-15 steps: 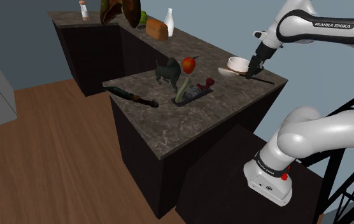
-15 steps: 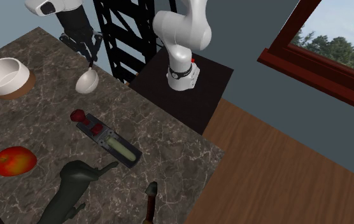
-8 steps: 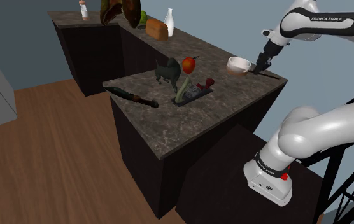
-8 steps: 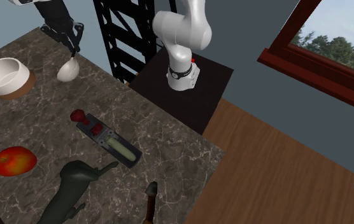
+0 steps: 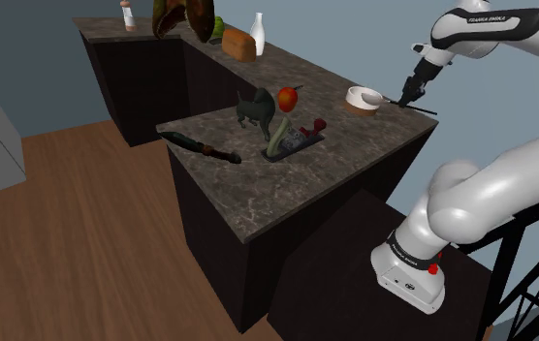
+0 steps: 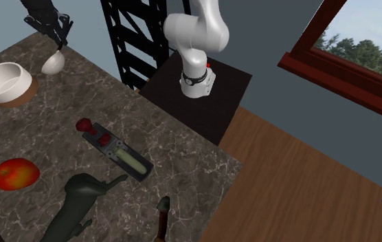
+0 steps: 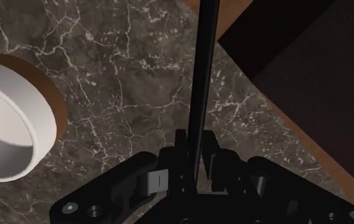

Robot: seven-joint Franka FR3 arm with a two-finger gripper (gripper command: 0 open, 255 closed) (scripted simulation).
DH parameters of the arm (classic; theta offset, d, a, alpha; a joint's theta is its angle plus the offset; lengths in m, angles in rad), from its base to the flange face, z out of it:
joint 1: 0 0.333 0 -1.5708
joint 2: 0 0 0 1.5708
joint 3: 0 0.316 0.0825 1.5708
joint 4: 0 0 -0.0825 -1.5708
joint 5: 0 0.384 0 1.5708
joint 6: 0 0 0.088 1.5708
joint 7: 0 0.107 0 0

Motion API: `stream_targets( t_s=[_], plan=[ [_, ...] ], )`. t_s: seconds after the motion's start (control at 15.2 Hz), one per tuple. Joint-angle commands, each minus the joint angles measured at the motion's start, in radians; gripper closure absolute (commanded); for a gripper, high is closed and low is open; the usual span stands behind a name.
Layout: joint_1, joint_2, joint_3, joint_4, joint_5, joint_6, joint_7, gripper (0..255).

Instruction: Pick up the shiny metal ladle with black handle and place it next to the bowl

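Note:
My gripper [image 6: 53,33] is shut on the black handle of the ladle [image 6: 53,63]. The ladle's pale shiny scoop hangs just to the right of the white bowl [image 6: 3,81] in the second exterior view. In the shoulder view the gripper [image 5: 411,93] hovers over the counter's far right corner beside the bowl [image 5: 363,98]. There the ladle [image 5: 425,108] points its handle out past the counter edge. In the wrist view the black fingers [image 7: 181,151] clasp the thin handle of the ladle [image 7: 202,76], and the bowl [image 7: 10,127] sits off to the side on the counter, its lower part brown.
On the dark marble counter [image 5: 287,179] are a red apple [image 6: 16,174], a dark animal figurine [image 6: 80,203], a small tray [image 6: 117,151] holding a green item and a red one, and a dark stick [image 5: 203,147]. Bread [image 5: 239,45] and a white bottle [image 5: 258,34] stand far back.
The gripper has carried the ladle along the counter edge toward the bowl, up and left in the second exterior view. The scoop now hangs right beside the bowl.

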Motion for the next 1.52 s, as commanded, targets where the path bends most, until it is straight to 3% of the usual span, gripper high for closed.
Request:
stream_targets(
  t_s=[0.0,0.2,0.26,0.4,0.59,1.45],
  plan=[
    [0.062,0.063,-0.094,0.077,0.038,-0.007,-0.064,255],
    [0.213,0.170,-0.308,0.192,0.120,-0.012,-0.175,255],
    [0.299,0.202,-0.414,0.233,0.149,-0.017,-0.211,255],
    [0.541,0.201,-0.674,0.328,0.151,-0.039,-0.243,255],
    [0.538,0.161,-0.661,0.296,0.106,-0.006,-0.216,255],
    [0.617,0.102,-0.762,0.178,0.036,0.147,-0.187,255]
  ],
)
